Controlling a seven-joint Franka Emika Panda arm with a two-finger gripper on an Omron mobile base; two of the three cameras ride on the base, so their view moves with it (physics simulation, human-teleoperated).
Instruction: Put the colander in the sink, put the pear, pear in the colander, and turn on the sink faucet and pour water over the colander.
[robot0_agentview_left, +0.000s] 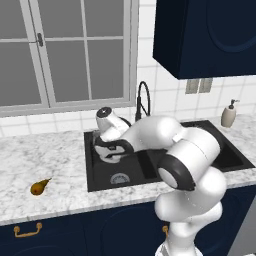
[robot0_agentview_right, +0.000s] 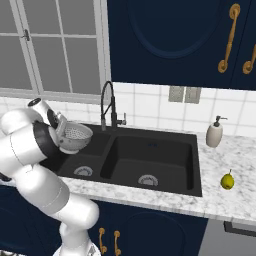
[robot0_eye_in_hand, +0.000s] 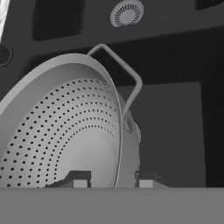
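Observation:
The silver perforated colander hangs tilted above the left basin of the black sink. My gripper is shut on its rim, one finger inside the bowl and one outside. From the right base view the colander sits just off my hand. In the left base view my arm hides most of it over the sink. A brownish-orange pear lies on the counter left of the sink. A yellow-green pear lies on the counter to the right. The black gooseneck faucet stands behind the basins with no water running.
A beige soap dispenser stands at the sink's back right corner. A round silver drain shows below the colander. The window is behind the left counter, and dark upper cabinets hang above the right.

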